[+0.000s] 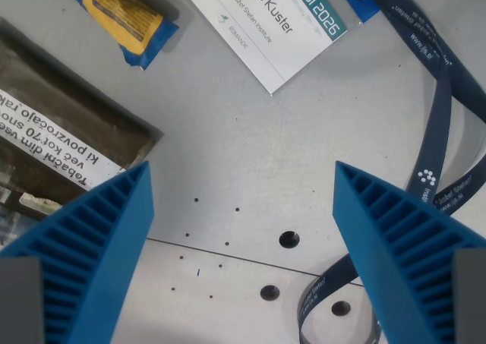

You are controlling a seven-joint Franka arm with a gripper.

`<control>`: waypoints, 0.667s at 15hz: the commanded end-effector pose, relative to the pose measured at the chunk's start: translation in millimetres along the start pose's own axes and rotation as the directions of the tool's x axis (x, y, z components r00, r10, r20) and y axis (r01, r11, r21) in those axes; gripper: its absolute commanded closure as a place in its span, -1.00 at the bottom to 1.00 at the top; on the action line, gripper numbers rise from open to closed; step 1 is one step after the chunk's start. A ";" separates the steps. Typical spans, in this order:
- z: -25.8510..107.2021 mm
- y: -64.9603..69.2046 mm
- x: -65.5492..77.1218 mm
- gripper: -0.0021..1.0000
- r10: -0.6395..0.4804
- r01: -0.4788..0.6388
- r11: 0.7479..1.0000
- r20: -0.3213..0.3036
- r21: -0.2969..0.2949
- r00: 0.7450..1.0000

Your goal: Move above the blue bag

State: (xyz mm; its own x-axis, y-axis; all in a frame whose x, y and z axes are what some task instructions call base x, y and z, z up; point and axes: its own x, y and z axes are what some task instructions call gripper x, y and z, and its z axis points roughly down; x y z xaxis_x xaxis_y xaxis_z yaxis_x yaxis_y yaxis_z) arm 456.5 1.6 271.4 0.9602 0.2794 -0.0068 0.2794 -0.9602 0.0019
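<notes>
My hand (241,230) hangs released over bare surface (250,139); approach unfinished, I judge: the blue bag (121,14) lies ahead-left.

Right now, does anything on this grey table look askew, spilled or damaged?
Nothing spilled or damaged. The white name badge lies tilted, its dark blue lanyard trailing loosely down the wrist view's right. The blue and yellow bag lies cut off by the top edge.

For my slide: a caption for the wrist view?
Open blue fingers over the table, blue bag at upper left.
</notes>
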 end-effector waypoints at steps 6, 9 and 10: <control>-1.0 -0.3 0.4 -1.00 -0.016 0.016 1.000 -0.003 0.000 1.000; 0.4 -1.4 1.4 -1.00 -0.054 0.054 0.999 -0.004 0.002 0.999; 1.2 -2.1 1.9 -1.00 -0.071 0.071 0.997 -0.004 0.002 0.997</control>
State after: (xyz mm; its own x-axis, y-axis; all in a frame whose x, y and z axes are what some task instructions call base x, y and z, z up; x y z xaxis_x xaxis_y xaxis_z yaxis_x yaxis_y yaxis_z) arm 456.4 2.8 270.7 0.9568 0.2907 -0.0083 0.2907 -0.9568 0.0016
